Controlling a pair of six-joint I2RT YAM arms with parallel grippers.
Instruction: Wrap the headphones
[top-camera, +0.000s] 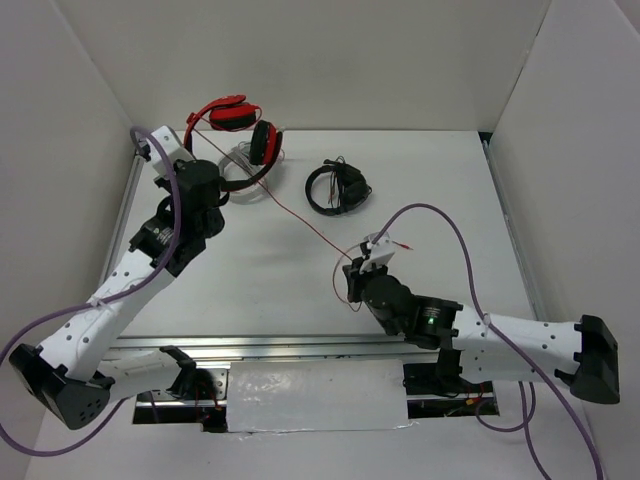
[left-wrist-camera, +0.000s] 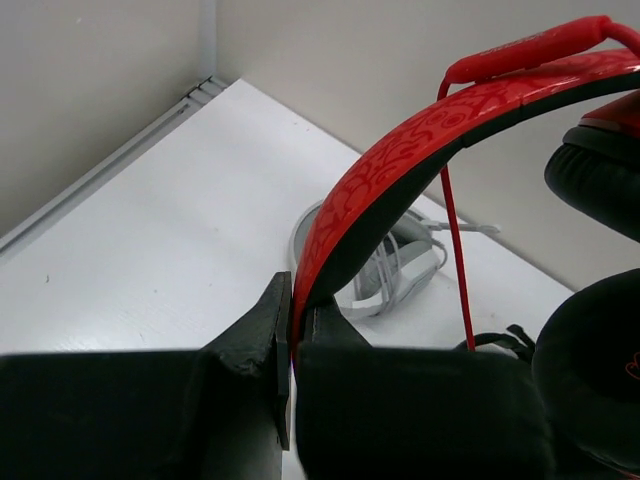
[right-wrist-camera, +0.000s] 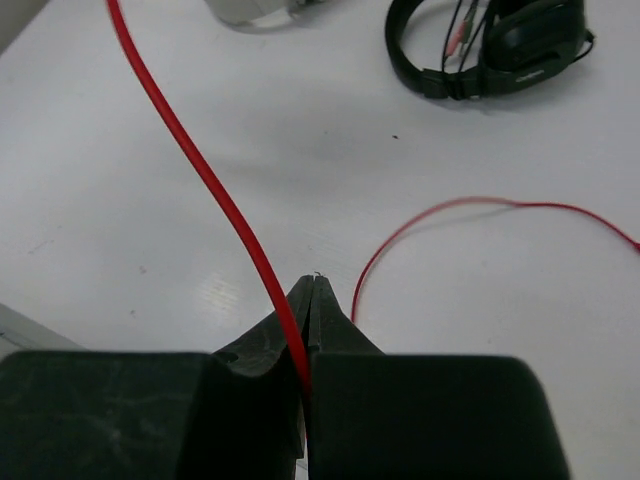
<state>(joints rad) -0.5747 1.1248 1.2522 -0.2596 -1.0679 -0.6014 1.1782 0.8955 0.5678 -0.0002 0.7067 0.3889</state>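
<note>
The red headphones (top-camera: 236, 114) are lifted at the far left, ear cups up near the back wall. My left gripper (top-camera: 222, 186) is shut on the red headband (left-wrist-camera: 400, 160), pinched between the jaws (left-wrist-camera: 293, 330). The thin red cable (top-camera: 300, 215) runs from the headphones across the table to my right gripper (top-camera: 376, 252). That gripper (right-wrist-camera: 313, 300) is shut on the cable (right-wrist-camera: 200, 170), which passes between its jaws. The cable's loose tail (right-wrist-camera: 450, 205) curves over the table to the right.
Black headphones (top-camera: 337, 187) with a bundled cable lie at the back centre, also in the right wrist view (right-wrist-camera: 490, 45). Grey-white headphones (top-camera: 245, 160) lie under the red ones, seen in the left wrist view (left-wrist-camera: 385, 275). White walls enclose the table on three sides.
</note>
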